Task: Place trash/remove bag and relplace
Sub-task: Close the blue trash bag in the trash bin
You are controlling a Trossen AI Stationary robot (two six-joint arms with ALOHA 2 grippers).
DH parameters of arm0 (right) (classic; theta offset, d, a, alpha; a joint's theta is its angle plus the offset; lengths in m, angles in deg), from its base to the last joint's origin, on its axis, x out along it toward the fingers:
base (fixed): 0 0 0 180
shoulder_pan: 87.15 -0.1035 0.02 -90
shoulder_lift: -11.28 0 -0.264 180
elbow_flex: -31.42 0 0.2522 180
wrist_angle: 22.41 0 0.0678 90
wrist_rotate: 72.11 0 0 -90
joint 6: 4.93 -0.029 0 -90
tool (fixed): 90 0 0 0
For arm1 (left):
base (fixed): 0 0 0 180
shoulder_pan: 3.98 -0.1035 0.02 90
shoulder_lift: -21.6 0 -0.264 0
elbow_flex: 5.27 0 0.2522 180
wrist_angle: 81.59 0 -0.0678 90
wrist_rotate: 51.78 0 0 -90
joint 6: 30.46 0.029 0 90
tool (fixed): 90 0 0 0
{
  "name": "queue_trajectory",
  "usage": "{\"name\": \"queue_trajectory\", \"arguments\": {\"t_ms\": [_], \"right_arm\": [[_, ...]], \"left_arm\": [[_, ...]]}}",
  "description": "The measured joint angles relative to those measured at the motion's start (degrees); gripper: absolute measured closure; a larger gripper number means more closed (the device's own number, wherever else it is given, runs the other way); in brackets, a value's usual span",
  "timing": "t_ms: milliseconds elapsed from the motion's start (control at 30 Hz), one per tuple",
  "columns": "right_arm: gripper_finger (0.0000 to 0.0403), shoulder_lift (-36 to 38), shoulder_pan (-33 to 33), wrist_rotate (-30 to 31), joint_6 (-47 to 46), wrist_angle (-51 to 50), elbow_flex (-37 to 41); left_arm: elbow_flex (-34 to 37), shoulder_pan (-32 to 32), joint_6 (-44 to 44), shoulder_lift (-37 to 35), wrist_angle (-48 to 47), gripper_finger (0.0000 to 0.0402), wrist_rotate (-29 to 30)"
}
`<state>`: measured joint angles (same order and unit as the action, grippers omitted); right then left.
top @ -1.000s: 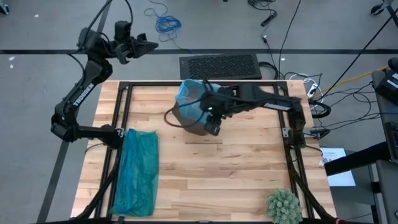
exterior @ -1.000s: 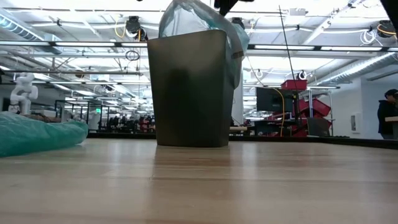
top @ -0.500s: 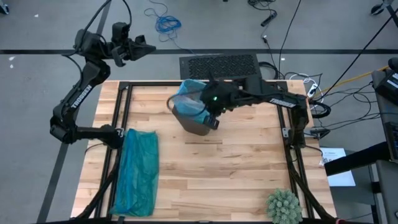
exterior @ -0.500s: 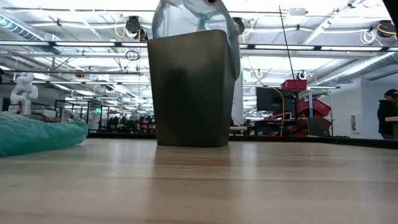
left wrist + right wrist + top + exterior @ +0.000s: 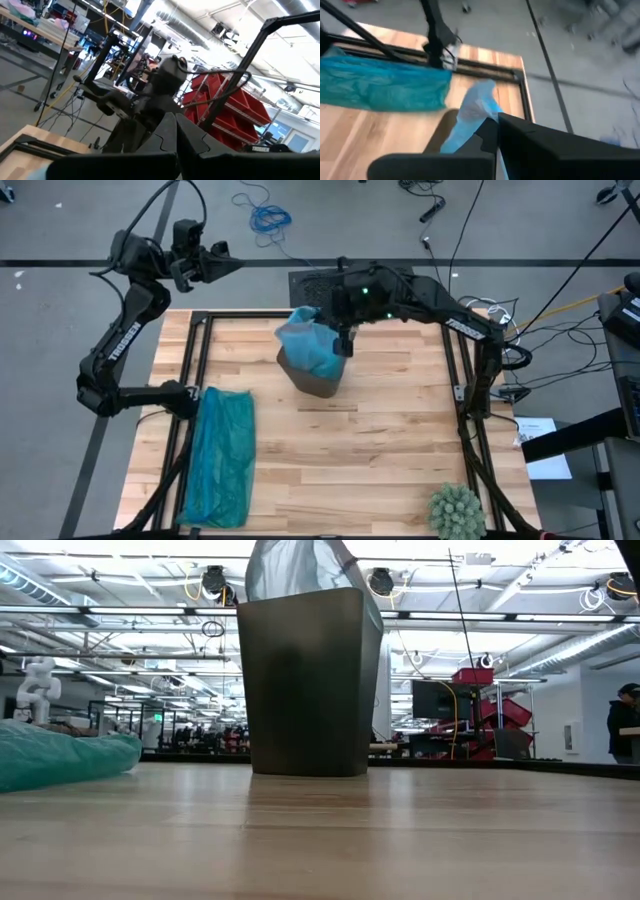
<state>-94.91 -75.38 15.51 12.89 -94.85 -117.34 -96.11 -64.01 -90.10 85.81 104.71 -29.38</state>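
A small dark bin [image 5: 312, 383] [image 5: 310, 680] stands at the far middle of the table. Its pale blue bag [image 5: 310, 345] [image 5: 295, 568] sticks up out of the bin's mouth in a gathered bunch. My right gripper [image 5: 346, 340] [image 5: 496, 131] hangs just above the bin's right rim, shut on the bag. The trash is hidden. My left gripper [image 5: 232, 266] [image 5: 176, 125] is shut on nothing, raised beyond the table's far left corner. My right gripper pinches the bag's bunched upper edge [image 5: 481, 116] between its two fingers, on the bin's right side. The fingers slant down from the table's right. The plastic rises from the bin up to the fingers, and its lower part stays inside the bin.
A darker teal-green bag [image 5: 222, 455] [image 5: 380, 87] lies flat along the table's left side. A spiky green ball [image 5: 457, 510] sits at the near right corner. A black mat [image 5: 355, 285] lies on the floor just past the far edge.
My right gripper has shut on the bag at the bin's right rim, then risen and drawn toward the far edge, turning as it went. The bag's edge that was draped down the bin's right wall has been pulled off the rim and gathered upward.
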Motion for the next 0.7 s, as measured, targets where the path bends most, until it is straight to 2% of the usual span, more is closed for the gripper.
{"name": "queue_trajectory", "arguments": {"t_ms": [200,367,500,700], "right_arm": [[0.0403,1.31,4.11,-8.39,1.22,3.69,0.00],[0.0391,1.62,8.35,-8.33,-11.86,-0.51,0.00],[0.0341,2.92,10.69,-8.32,-18.63,-5.82,0.00],[0.0230,4.94,13.32,-8.44,-31.61,-7.47,0.04]], "left_arm": [[0.00,0.05,-0.04,-0.92,-0.03,0.0400,-0.10],[0.00,0.05,-0.08,-1.06,-0.14,0.0400,-0.02],[0.00,0.05,-0.08,-1.19,-0.10,0.0400,0.21],[0.00,0.05,-0.54,-1.17,-0.12,0.0400,0.31]]}}
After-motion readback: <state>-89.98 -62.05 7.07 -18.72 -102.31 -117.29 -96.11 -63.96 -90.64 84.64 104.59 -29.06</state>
